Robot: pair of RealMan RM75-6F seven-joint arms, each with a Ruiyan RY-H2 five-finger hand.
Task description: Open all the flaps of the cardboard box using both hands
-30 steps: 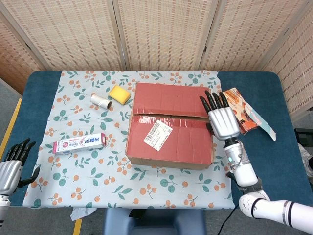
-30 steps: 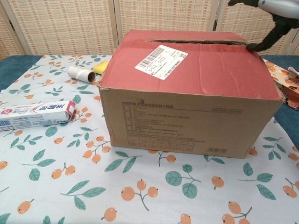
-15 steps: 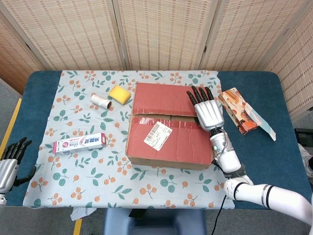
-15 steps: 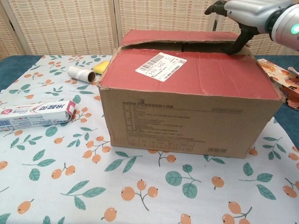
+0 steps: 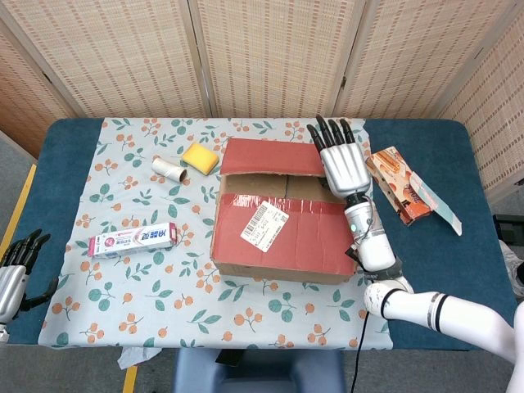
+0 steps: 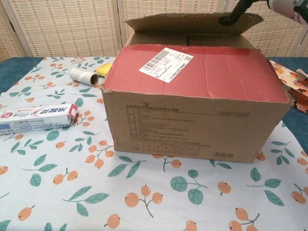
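Observation:
The cardboard box (image 5: 282, 233) (image 6: 192, 115) stands mid-table on the floral cloth. Its rear flap (image 5: 270, 155) (image 6: 190, 21) is lifted, showing a red outer face in the head view and a brown underside in the chest view. The front flap (image 5: 286, 233) (image 6: 192, 67), with a white label, still lies flat. My right hand (image 5: 340, 164) holds the rear flap's right end, fingers straight over the red face and a dark thumb (image 6: 235, 13) under it. My left hand (image 5: 15, 274) hangs open beyond the table's left front corner, holding nothing.
Left of the box lie a yellow sponge (image 5: 200, 156), a cardboard roll (image 5: 169, 169) and a toothpaste carton (image 5: 133, 239) (image 6: 36, 118). An orange snack packet (image 5: 401, 182) lies to its right. Folding screens stand behind the table.
My right hand slid its thumb into the seam and raised the rear flap from flat to tilted up. My left hand stayed almost still at the lower left.

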